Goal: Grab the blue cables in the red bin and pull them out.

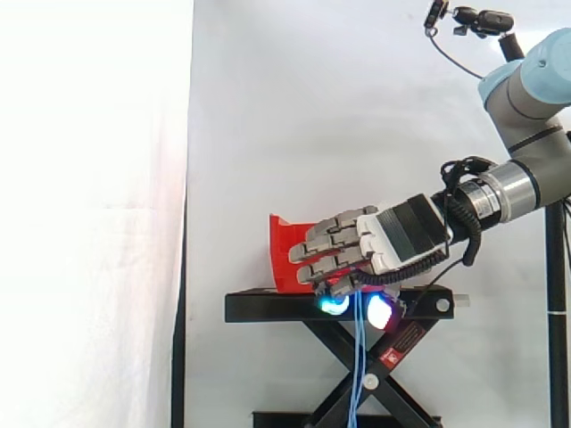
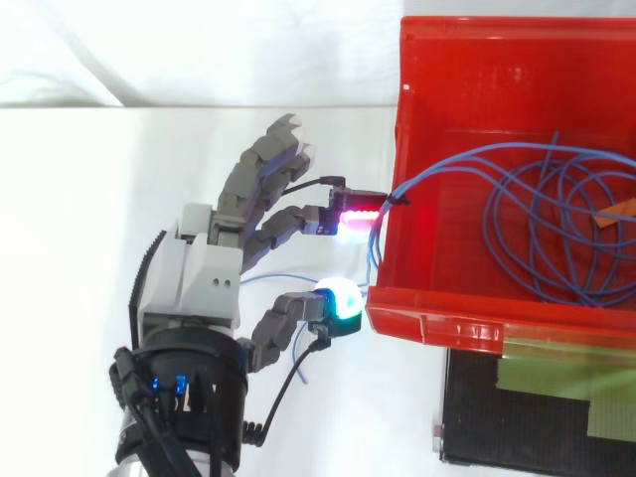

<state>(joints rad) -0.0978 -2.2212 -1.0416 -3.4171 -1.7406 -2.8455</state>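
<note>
The hand [image 2: 204, 278] is seen nearest the lens in the top view, entering from the lower left edge and set close against the left wall of the red bin [image 2: 477, 328]. The blue cables [image 2: 537, 214] are found mostly inside that bin, coiled in loose, overlapping loops across its floor toward the right side. Some strands are led out of the coil and over the bin's left wall, and they drop outside just at the front of the hand. A paler length of them is seen lower down, beside the palm. In the side view the strands [image 1: 357, 374] are shown hanging straight down from beneath the hand [image 1: 393, 236], past the top plate of the black stand [image 1: 268, 308] and in front of its crossed legs. The cables are not clamped by the hand but merely pass close by it. The bin [image 1: 287, 254] is seen resting on top of the stand, its near side partly covered by the hand. A strip of greenish tape [image 2: 556, 378] is laid across the stand's top just beside the bin. The arm [image 1: 535, 89] is seen coming in from the right edge and sloping down to the hand. Everything is backed by the white curtain [image 1: 268, 107].
</note>
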